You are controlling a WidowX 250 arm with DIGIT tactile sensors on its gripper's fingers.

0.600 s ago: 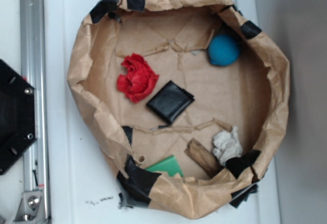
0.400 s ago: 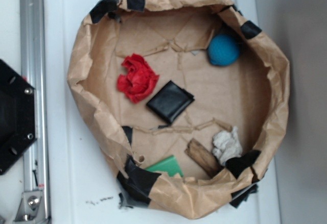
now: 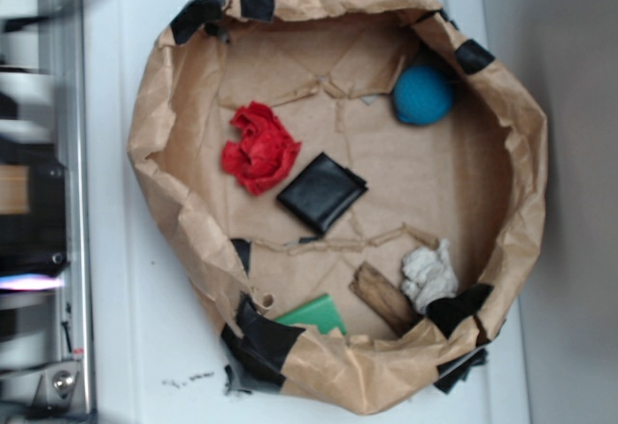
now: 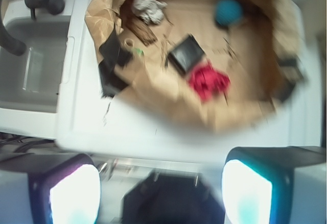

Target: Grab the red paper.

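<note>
The red paper (image 3: 259, 149) is a crumpled bright red wad lying on the floor of a brown paper basin, left of centre and just up-left of a black square wallet (image 3: 322, 192). In the wrist view the red paper (image 4: 208, 81) sits far ahead of my gripper (image 4: 161, 193). Its two pale fingers are spread wide with nothing between them. The gripper hangs outside the basin, over the black base and the white surface. In the exterior view my arm (image 3: 29, 216) is only a motion-blurred dark shape at the left edge.
The brown paper basin (image 3: 145, 125) has tall crumpled walls patched with black tape. Inside lie a teal-blue ball (image 3: 422, 94), a whitish-grey paper wad (image 3: 429, 274), a wooden piece (image 3: 381, 296) and a green card (image 3: 311, 313). A metal rail (image 3: 66, 105) runs along the left.
The arm has swung into motion at the left edge and now blurs over the black base. Nothing inside the basin has moved.
</note>
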